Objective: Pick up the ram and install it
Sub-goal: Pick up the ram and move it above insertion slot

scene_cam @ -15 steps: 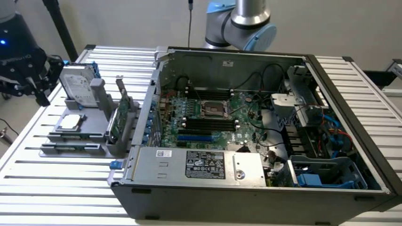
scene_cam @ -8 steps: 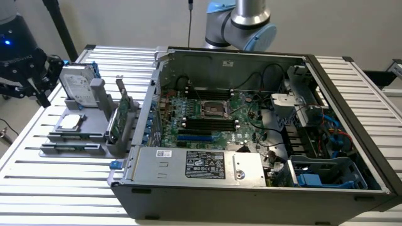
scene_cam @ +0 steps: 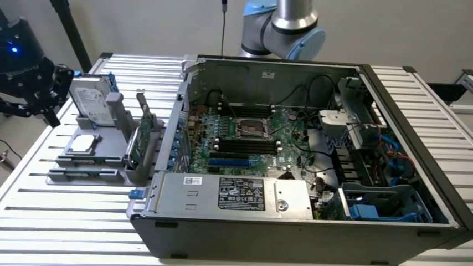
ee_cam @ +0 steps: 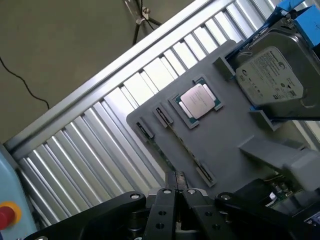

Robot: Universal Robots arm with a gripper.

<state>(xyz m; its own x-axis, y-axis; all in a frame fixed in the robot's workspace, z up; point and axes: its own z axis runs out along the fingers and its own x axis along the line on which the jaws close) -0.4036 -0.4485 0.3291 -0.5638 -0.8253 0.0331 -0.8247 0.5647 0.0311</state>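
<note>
The ram point(scene_cam: 86, 173) is a thin green stick lying on edge in a slot along the front of the grey holder tray point(scene_cam: 111, 158), at the exterior view's left. In the wrist view the ram point(ee_cam: 161, 152) runs as a narrow greenish line across the tray point(ee_cam: 230, 135). My gripper point(scene_cam: 52, 116) hangs over the table's left edge, behind and above the tray and apart from it. The wrist view has the gripper point(ee_cam: 176, 186) shut with its black fingers pressed together and nothing between them, its tips over one end of the ram's slot.
On the tray stand a silver hard drive point(scene_cam: 90, 100), a processor chip point(scene_cam: 83, 143) and an upright green expansion card point(scene_cam: 140, 141). The open computer case point(scene_cam: 296, 216) with its motherboard point(scene_cam: 244, 138) fills the middle. The slatted table point(scene_cam: 66, 221) carries everything.
</note>
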